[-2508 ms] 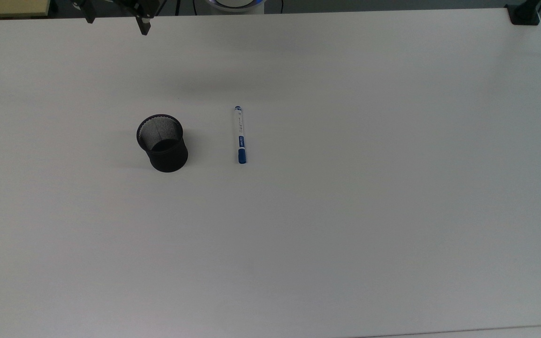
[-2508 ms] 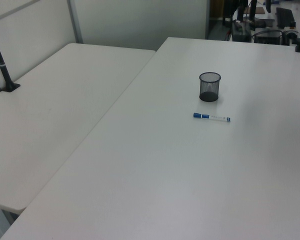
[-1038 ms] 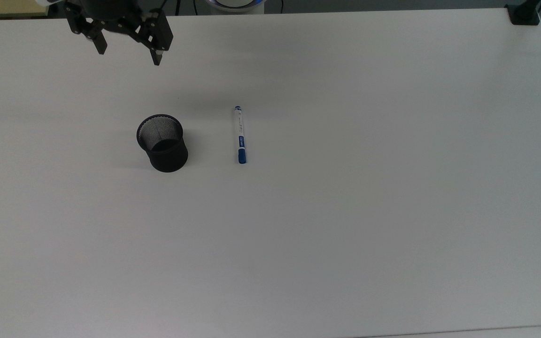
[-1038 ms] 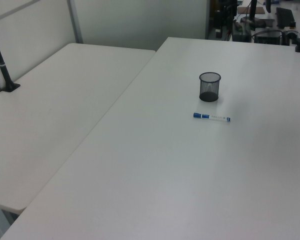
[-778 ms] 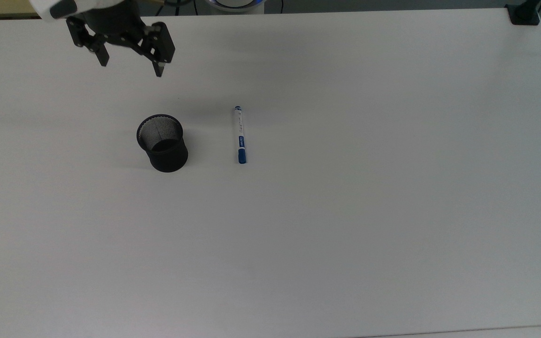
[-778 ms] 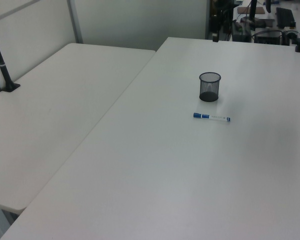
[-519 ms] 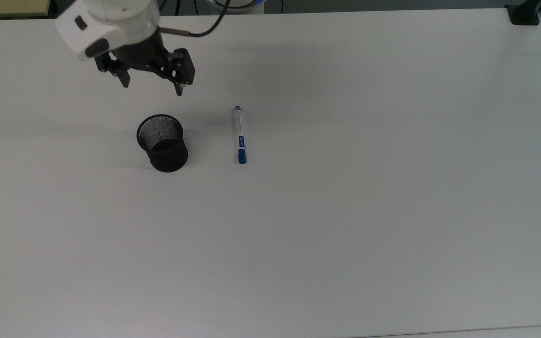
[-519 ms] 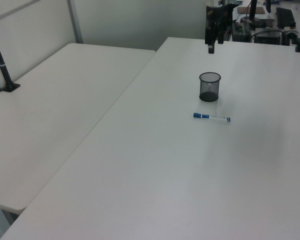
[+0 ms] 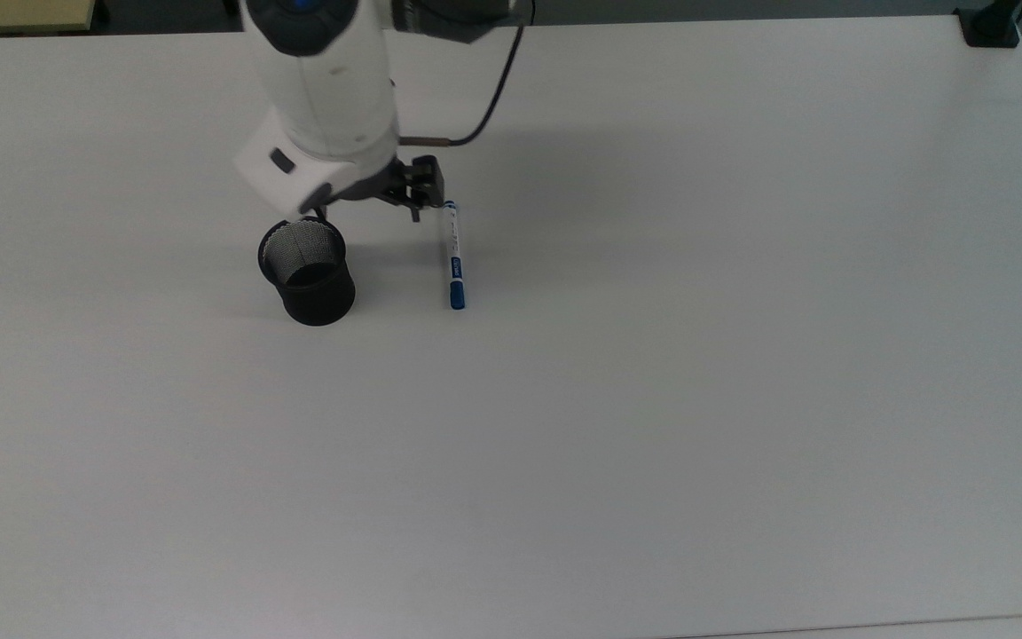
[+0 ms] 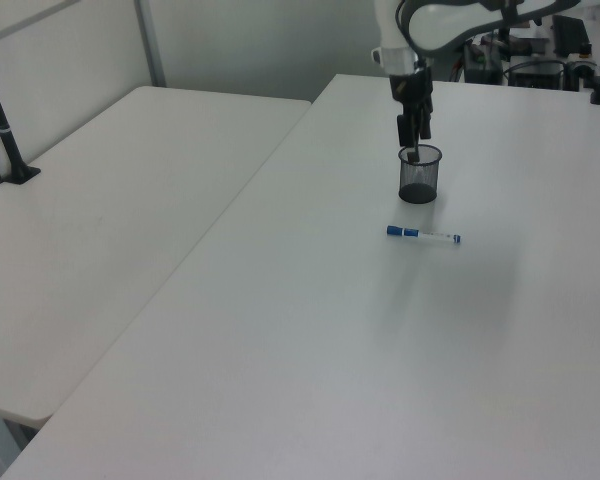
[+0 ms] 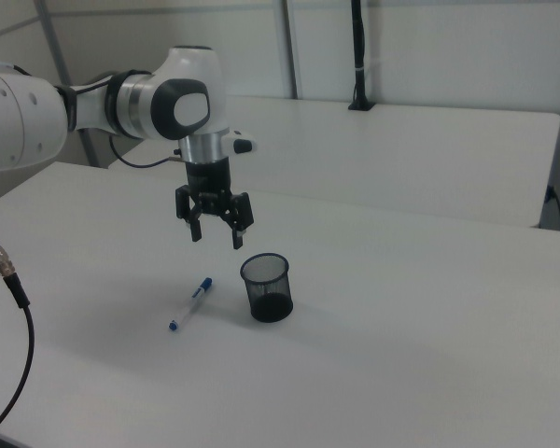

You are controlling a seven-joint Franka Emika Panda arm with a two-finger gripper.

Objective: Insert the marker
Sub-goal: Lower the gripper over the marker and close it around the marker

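Top view puts the marker (image 9: 454, 256) flat on the white table (image 9: 653, 399), just to the top view's right of the black mesh cup (image 9: 307, 271), the two apart and not touching. Its long axis runs nearly straight up and down the top view, with the blue cap at the lower end and the small blue tip at the upper end, toward the arm's base. In the right view the marker (image 11: 190, 304) lies slanted, cap end nearer the cup (image 11: 266, 287).

The gripper (image 11: 215, 232) hangs in the air above the table, between the cup and the marker's tip end in the top view, fingers spread apart and holding nothing. In the left view the gripper (image 10: 414, 124) sits above the cup's rim.

Nothing of the task looks done: the marker is not picked up and the cup (image 10: 419, 173) is empty. Left, as I judge it, are reaching the barrel, closing across it, lifting, tipping it upright, and lowering it into the cup.
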